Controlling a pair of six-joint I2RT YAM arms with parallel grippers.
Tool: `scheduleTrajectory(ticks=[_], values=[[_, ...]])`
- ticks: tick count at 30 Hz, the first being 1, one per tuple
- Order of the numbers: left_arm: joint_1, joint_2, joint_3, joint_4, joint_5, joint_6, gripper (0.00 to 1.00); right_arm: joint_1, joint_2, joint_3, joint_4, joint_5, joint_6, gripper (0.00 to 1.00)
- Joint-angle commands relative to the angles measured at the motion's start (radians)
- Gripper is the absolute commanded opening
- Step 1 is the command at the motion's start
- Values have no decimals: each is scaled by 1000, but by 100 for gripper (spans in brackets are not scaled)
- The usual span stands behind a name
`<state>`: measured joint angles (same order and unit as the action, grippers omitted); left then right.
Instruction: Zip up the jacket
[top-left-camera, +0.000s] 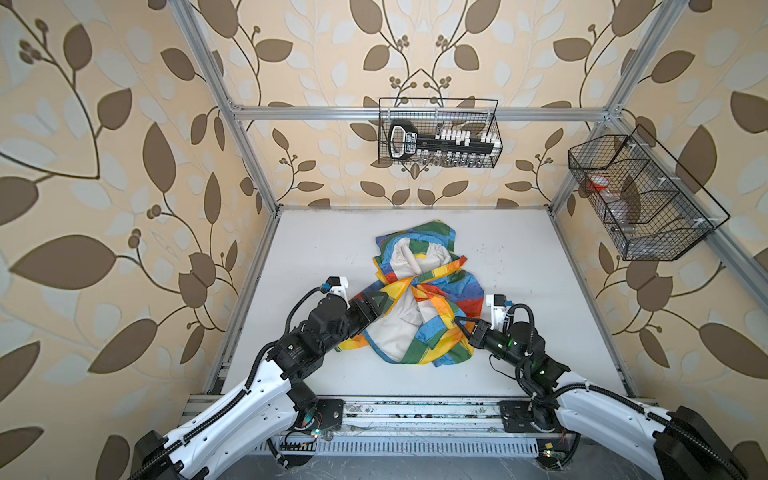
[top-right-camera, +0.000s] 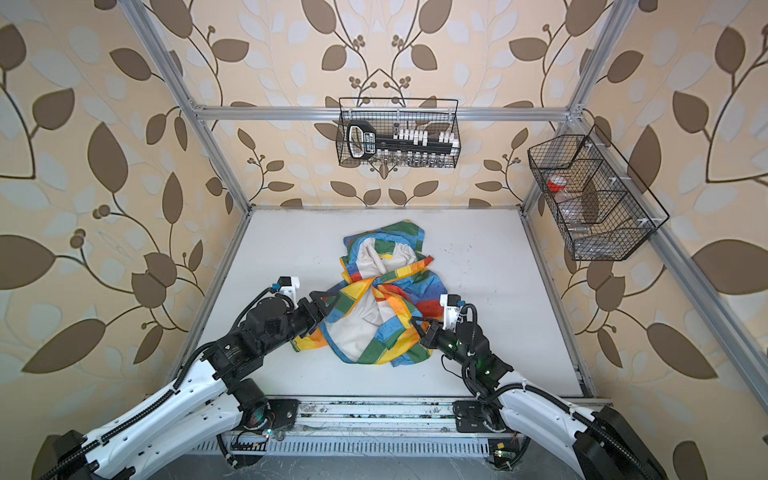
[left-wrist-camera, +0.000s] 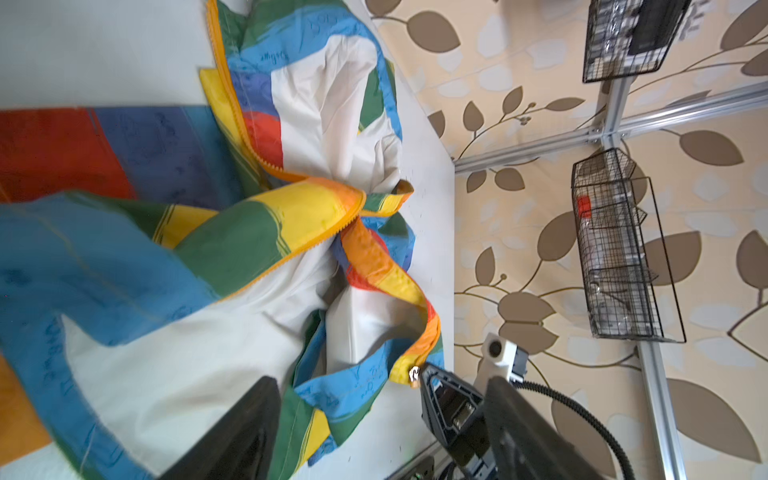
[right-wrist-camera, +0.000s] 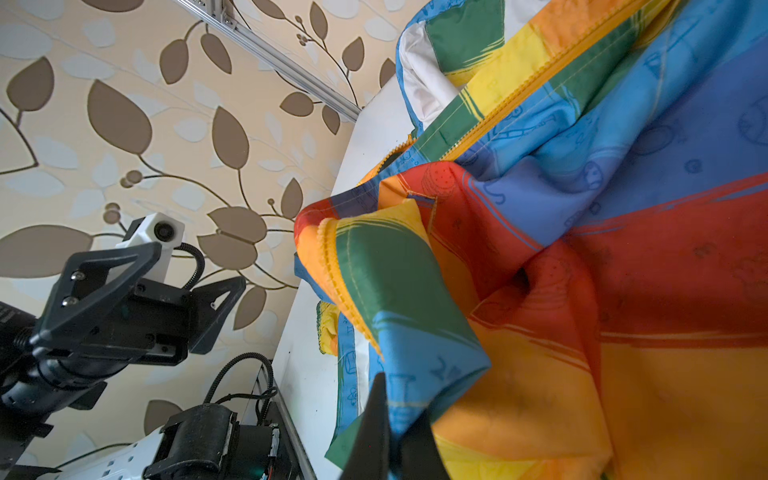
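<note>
Jacket (top-left-camera: 424, 299) lies between spread left claw (top-left-camera: 380, 305) and right claw (top-left-camera: 459, 323) pinching it.

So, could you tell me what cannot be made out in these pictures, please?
- Left edge of the jacket, both top views: covered by the left end effector.
- Grip of the right end effector, right wrist view: buried in jacket folds.
- Contents of the side basket, both top views: too small behind mesh.

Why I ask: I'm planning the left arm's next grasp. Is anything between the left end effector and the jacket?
Nothing visible does. The open left end effector sits at the left edge of the jacket, with only its fabric ahead. The right end effector is shut on the opposite edge, clear of that approach.
</note>
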<state>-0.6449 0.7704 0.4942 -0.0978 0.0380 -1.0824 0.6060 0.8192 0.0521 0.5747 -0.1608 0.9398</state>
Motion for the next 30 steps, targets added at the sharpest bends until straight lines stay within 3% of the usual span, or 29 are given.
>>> scheduleTrajectory(ticks=[1, 3, 10, 23, 30], values=[[14, 212, 18, -46, 103, 184, 67, 1, 0, -5, -1, -7, -9, 0], [14, 262, 33, -58, 114, 221, 61, 0, -9, -2, 2, -25, -4, 0], [14, 180, 18, -174, 72, 255, 65, -3, -51, 5, -22, -29, 5, 0], [14, 343, 37, -113, -41, 364, 71, -5, -23, 14, 27, -58, 44, 0], [18, 371, 30, 18, -34, 468, 74, -8, -3, 14, 51, -67, 57, 0]])
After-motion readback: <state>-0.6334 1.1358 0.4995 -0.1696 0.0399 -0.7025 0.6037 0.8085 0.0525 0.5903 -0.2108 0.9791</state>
